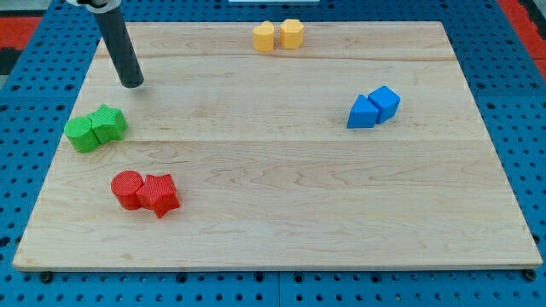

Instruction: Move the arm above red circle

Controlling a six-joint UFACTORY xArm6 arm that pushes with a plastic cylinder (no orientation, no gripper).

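We are working over a pale wooden board that fills most of the view and rests on a blue perforated surface. Our dark rod comes down from the view's top left, and my tip sits on the bare wood near the board's upper left corner, touching no block; it has no jaws to open or close, so it carries nothing and presses on nothing. Four pairs of blocks lie spread around the board. Two blue blocks, angular in shape, sit together toward the view's right. Two yellow blocks, a heart and a hexagon, sit side by side at the view's top edge. Two green blocks huddle at the left edge, just below and slightly left of my tip. Lower still, the red circle sits in the board's lower left part, touching a red star-like block on its right side. The relation that matters to us is this: the red circle lies almost straight toward the view's bottom from my tip, well apart from it, with the green pair just to the left of that line. We judge that a short travel down the view would bring my tip to the spot just above the circle, passing the green pair on its right.
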